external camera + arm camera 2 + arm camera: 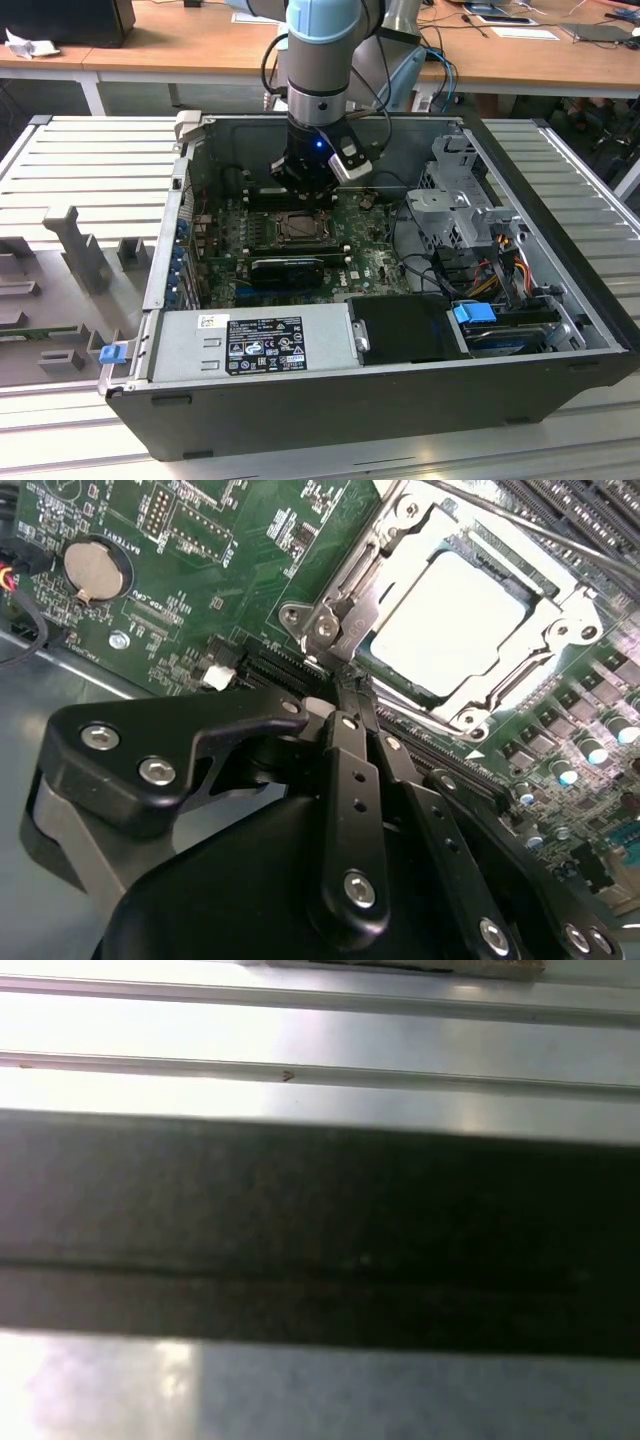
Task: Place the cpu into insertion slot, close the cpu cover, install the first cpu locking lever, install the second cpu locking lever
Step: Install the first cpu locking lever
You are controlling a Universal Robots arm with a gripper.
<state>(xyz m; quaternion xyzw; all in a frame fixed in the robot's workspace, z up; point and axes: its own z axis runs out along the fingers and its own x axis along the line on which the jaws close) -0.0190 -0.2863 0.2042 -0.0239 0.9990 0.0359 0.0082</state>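
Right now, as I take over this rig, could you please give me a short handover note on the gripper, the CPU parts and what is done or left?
Gripper: fingers drawn together, tips at the corner of the socket, apparently at a lever end; whether it grips anything I cannot tell.
CPU: lying in the socket, on the motherboard inside the case.
Cover: frame looks down around the CPU.
Done: CPU placed, cover apparently closed.
Left: confirm both locking levers; their latched state does not show clearly.
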